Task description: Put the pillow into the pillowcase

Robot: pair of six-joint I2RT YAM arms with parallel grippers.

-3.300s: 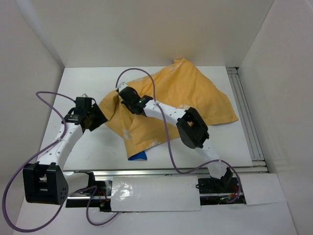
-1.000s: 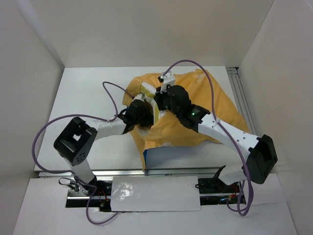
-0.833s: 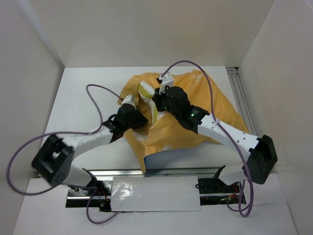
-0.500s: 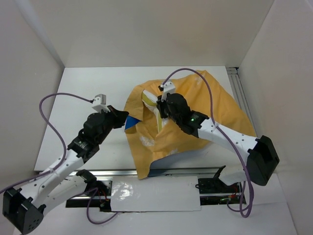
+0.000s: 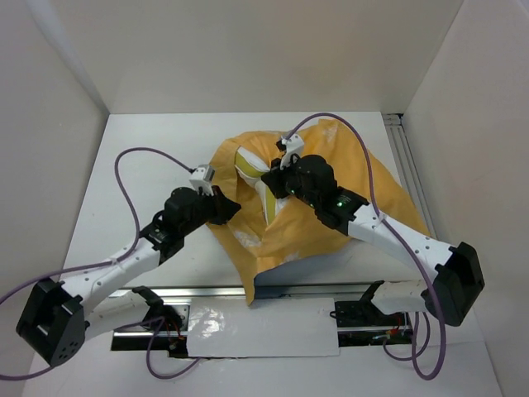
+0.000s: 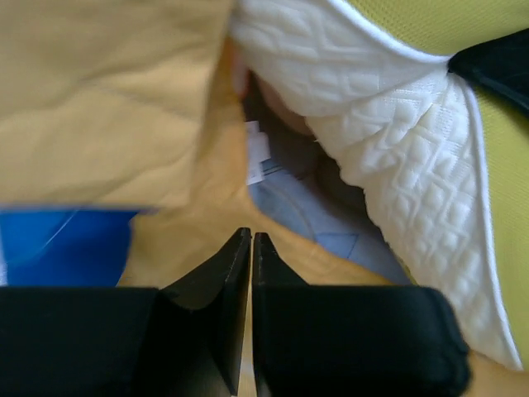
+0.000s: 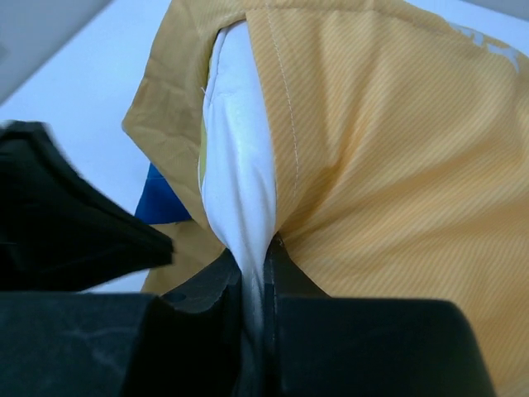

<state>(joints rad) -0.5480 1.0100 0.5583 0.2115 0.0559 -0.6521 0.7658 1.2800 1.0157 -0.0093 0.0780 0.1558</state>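
My left gripper (image 6: 250, 248) has swung back in at the 9 o'clock edge of the pillowcase (image 5: 355, 157), fingers together on nothing. The right gripper (image 7: 254, 263) stays clamped on the pillow (image 5: 246, 161), which is mostly inside with a corner poking out at 10 o'clock. I reckon the mouth needs regrabbing.

In the last half second the left pincer (image 6: 250, 238) has moved right, off the bare bench (image 5: 132, 141) to the left edge of the case (image 5: 331, 215). Its elbow has swung up and inward. The blue patch (image 6: 58, 244) beside it is gone from the overhead view. Over three seconds the case has been drawn nearer, to the bench's front edge. The pillow (image 5: 245, 161) has come into sight in its mouth, pinched by the right pincer (image 7: 256, 252), which earlier lay over the case's left part.
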